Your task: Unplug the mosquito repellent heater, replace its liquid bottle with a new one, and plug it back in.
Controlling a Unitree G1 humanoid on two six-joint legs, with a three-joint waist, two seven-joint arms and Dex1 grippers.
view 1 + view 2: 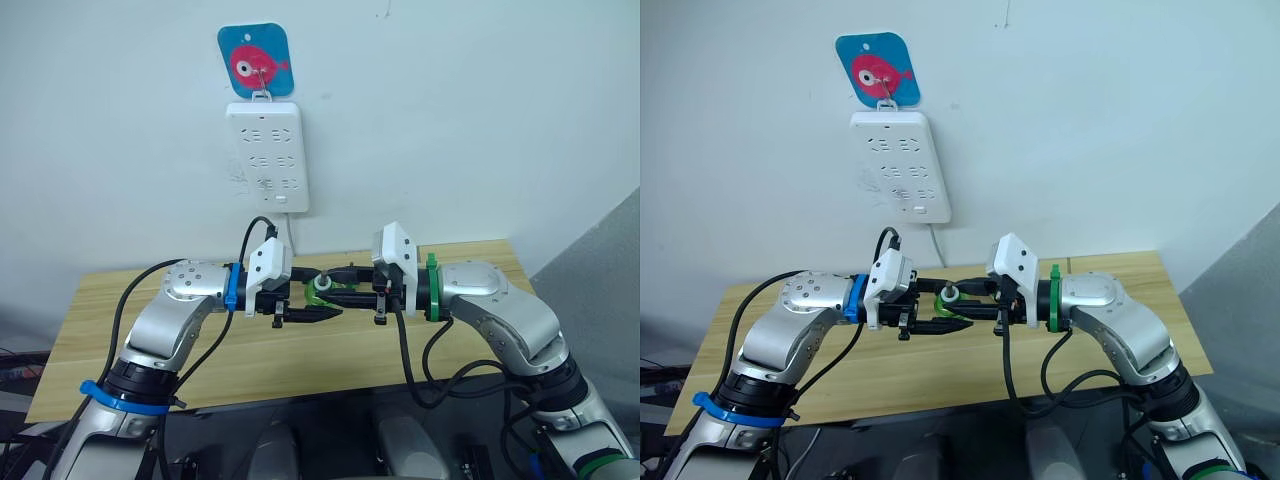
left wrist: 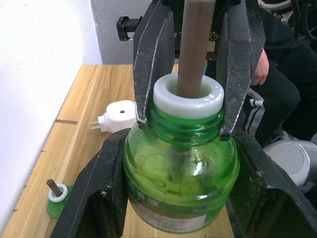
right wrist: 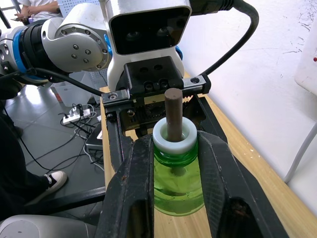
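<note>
Here, a green liquid bottle (image 2: 181, 171) is clamped from both sides: its body is gripped by the left gripper (image 2: 181, 198), and its neck, just below the white collar, is pinched by the right gripper (image 3: 173, 173). A brown wick (image 3: 173, 111) rises from the collar between the 2 grippers. Beyond the left gripper, the mosquito repellent heater (image 2: 118, 116) lies unplugged on the wooden table (image 2: 94, 89), and a second bottle (image 2: 58, 197) rests nearby. The power strip (image 1: 265, 155) hangs on the wall above.

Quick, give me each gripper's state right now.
Left gripper: shut on the green bottle, around its body.
Right gripper: shut on the same green bottle, at its neck.
</note>
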